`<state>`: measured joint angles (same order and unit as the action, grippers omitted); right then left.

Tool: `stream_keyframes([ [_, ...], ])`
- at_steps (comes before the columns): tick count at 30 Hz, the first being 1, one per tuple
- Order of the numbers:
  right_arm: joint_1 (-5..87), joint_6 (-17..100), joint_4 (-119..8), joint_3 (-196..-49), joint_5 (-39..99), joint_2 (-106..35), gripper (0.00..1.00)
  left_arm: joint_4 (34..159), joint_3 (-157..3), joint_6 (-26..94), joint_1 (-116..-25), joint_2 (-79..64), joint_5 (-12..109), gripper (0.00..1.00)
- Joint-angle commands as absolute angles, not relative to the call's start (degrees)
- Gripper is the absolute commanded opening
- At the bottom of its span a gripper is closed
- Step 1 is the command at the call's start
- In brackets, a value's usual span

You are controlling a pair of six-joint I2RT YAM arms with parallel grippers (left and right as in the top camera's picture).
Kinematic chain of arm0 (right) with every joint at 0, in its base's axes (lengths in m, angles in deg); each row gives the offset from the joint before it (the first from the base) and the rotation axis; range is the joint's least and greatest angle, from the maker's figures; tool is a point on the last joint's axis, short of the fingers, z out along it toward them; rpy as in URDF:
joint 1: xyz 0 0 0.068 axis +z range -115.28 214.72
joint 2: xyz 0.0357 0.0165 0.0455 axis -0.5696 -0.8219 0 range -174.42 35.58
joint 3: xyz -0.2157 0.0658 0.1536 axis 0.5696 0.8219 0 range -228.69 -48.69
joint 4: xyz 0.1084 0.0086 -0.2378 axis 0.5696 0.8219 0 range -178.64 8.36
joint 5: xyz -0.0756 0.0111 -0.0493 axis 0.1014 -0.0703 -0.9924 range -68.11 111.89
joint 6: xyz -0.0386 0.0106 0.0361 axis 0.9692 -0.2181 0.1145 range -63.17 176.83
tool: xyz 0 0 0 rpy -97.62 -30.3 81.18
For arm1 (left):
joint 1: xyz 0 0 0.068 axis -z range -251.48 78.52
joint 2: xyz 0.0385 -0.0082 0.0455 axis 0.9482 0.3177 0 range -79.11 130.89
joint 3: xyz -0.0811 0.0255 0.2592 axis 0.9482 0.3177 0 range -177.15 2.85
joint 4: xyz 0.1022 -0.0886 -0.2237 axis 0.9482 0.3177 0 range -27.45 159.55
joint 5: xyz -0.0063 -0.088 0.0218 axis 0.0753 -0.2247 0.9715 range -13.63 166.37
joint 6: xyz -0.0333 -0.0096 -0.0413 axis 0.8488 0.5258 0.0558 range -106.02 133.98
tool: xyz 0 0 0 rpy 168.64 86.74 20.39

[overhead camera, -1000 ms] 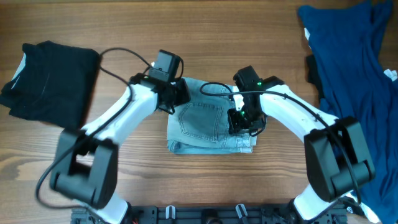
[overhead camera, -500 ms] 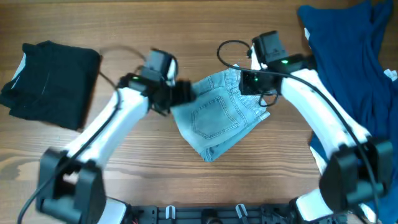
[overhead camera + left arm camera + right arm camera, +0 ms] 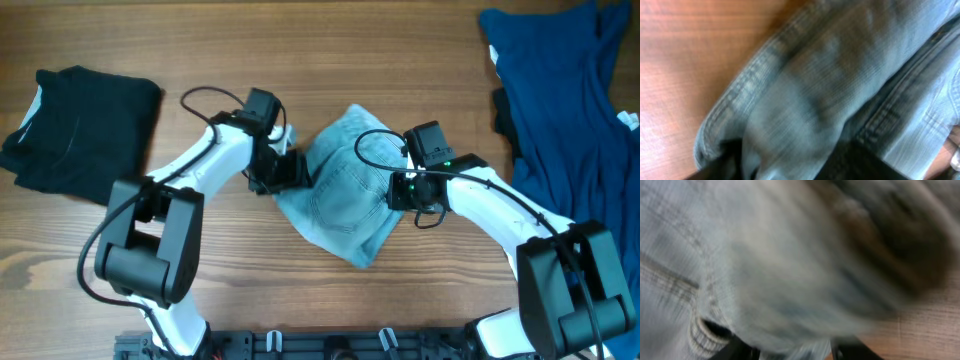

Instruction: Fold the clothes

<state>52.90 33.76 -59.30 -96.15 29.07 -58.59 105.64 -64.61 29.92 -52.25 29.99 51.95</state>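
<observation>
The light-blue denim shorts (image 3: 340, 205) lie folded and turned at an angle in the middle of the table, a stitched back pocket facing up. My left gripper (image 3: 291, 170) is at their left edge and my right gripper (image 3: 404, 190) at their right edge. In the left wrist view a thick fold of denim (image 3: 805, 100) fills the gap of the left gripper (image 3: 790, 167) between its dark fingers (image 3: 860, 160). The right wrist view is blurred, and there too denim (image 3: 790, 280) sits in the right gripper (image 3: 795, 350) between its fingers (image 3: 850, 349).
A folded black garment (image 3: 80, 130) lies at the far left. A big navy garment (image 3: 570, 120) is spread over the right side, running to the table's right edge. Bare wood (image 3: 230, 270) shows in front of the shorts.
The shorts have swung from square to diagonal and shifted slightly right. Both arms lifted toward the back with the denim, then came down to its left and right edges.
</observation>
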Motion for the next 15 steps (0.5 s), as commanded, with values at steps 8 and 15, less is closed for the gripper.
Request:
stream_keyframes([
  [8, 52.64, 41.80, -66.84, -101.31, 21.29, -59.23, 0.53, 114.77, -66.44, 29.36, -50.03, 21.82, 48.95, 1.00],
  [15, 52.64, 41.60, -65.22, -101.31, 21.94, -59.23, 0.54, 101.48, -66.42, 29.40, -52.58, 25.36, 50.72, 1.00],
])
